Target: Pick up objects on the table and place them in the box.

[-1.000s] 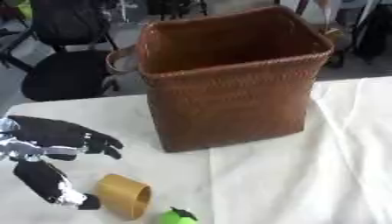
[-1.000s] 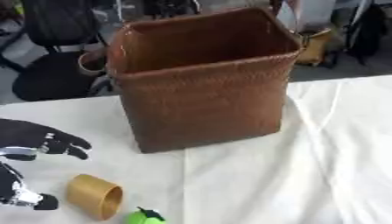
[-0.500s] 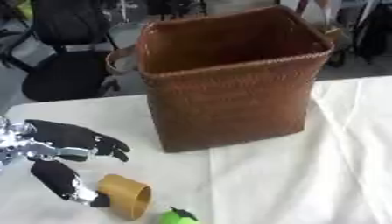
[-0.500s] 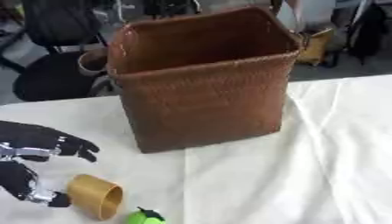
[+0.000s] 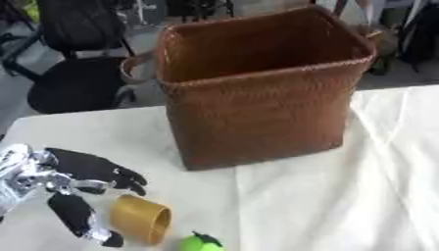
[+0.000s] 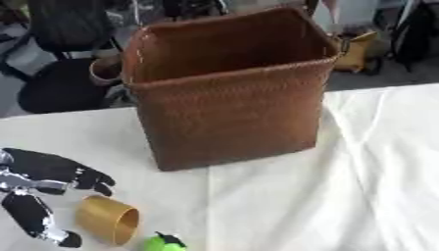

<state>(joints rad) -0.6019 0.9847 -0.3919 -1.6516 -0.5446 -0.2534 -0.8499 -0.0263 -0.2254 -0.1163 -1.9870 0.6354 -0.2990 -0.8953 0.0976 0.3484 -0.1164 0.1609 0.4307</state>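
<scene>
Left hand open beside a yellow cup, in front of the wicker basket.

The robot's left hand (image 5: 64, 184) comes in from the lower left of the white-clothed table (image 5: 343, 196), fingers spread and thumb held apart, gripping nothing. A short yellow cup (image 5: 140, 218) lies on its side just beside the hand, between the fingers above it and the thumb below, its open mouth turned toward the right; whether the fingers touch it cannot be told. A small bright green object with a dark tip (image 6: 164, 242) sits at the bottom edge, just beside the cup. The tall brown wicker basket (image 5: 257, 88) stands upright farther back on the table, mouth open. The right hand shows in neither view.
</scene>
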